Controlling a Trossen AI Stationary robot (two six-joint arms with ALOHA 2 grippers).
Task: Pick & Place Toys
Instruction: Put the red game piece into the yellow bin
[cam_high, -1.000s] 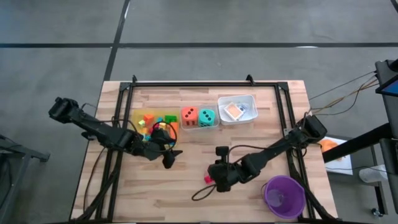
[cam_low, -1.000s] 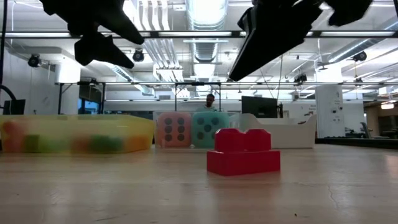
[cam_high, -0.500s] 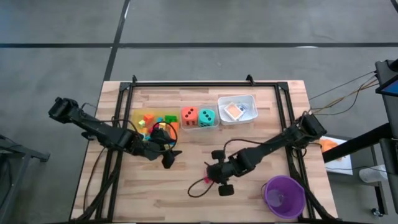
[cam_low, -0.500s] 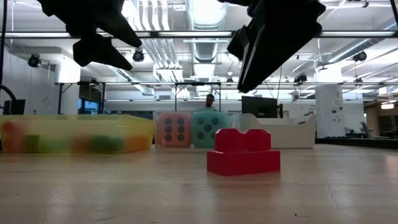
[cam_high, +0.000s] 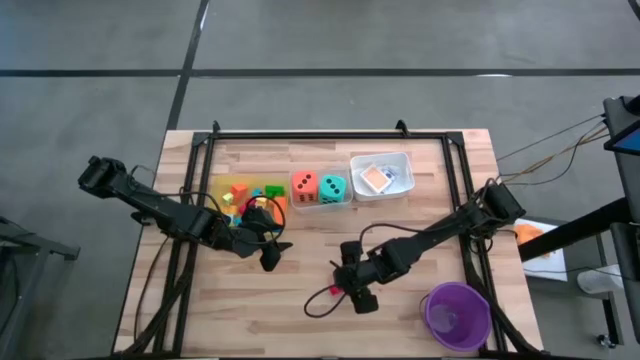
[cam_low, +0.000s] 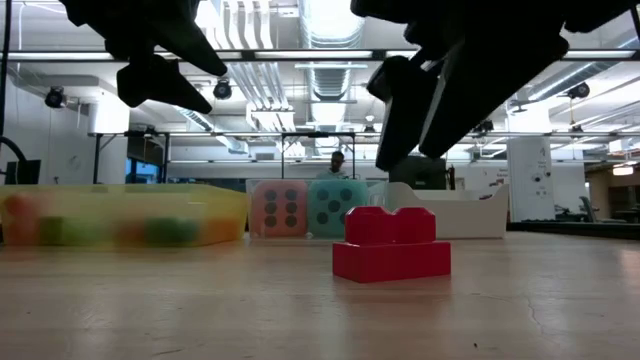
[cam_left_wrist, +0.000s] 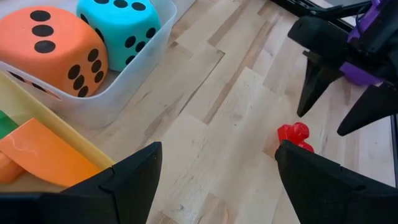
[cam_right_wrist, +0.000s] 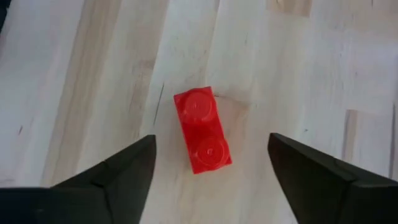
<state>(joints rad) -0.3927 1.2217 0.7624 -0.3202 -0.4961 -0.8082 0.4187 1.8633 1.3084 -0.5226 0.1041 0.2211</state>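
From above, we see a pale plank desk (cam_high: 250, 310) on grey floor, our right end effector (cam_high: 352, 290) released over a red block (cam_high: 336, 290). At desk height, the block (cam_low: 391, 245) lies before a ceiling-lit hall. Our left end effector (cam_left_wrist: 214, 180), fingers spread, is near the dice (cam_left_wrist: 53, 50).

Low view: blocks (cam_low: 110, 231) inside yellow tray (cam_low: 125, 196) blurred to colour patches, shapes unreadable. High view: red block (cam_high: 336, 291) mostly hidden under right gripper (cam_high: 358, 276). Left wrist view: orange die (cam_left_wrist: 51, 50) and teal die (cam_left_wrist: 127, 25) cut by picture edge.
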